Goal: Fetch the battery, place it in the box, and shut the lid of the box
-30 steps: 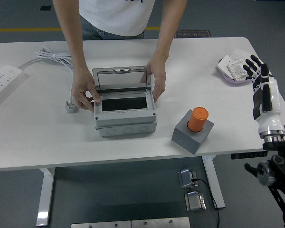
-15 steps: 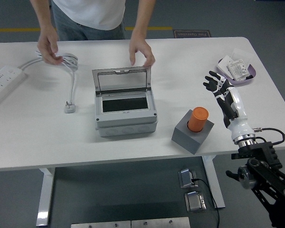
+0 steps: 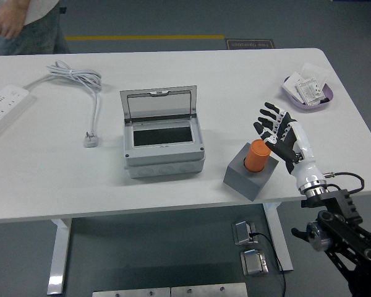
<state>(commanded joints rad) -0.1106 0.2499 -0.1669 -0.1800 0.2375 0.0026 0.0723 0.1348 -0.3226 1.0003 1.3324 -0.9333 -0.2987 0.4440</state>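
An orange cylindrical battery (image 3: 257, 155) stands upright in a grey block holder (image 3: 250, 171) at the table's front right. My right hand (image 3: 273, 128) hovers just right of and behind the battery, fingers spread, holding nothing. The grey box (image 3: 163, 146) sits in the middle of the table with its clear lid (image 3: 158, 102) standing open and its dark inside showing. My left arm is out of sight.
A white power strip (image 3: 2, 105) lies at the left edge, its cable and plug (image 3: 91, 140) trailing left of the box. A purple dish (image 3: 307, 91) with packets sits at the back right. A person (image 3: 21, 23) stands off the far left corner.
The person let go of the box and stepped away to the far left. My right hand moved left from the table's right side to the battery.
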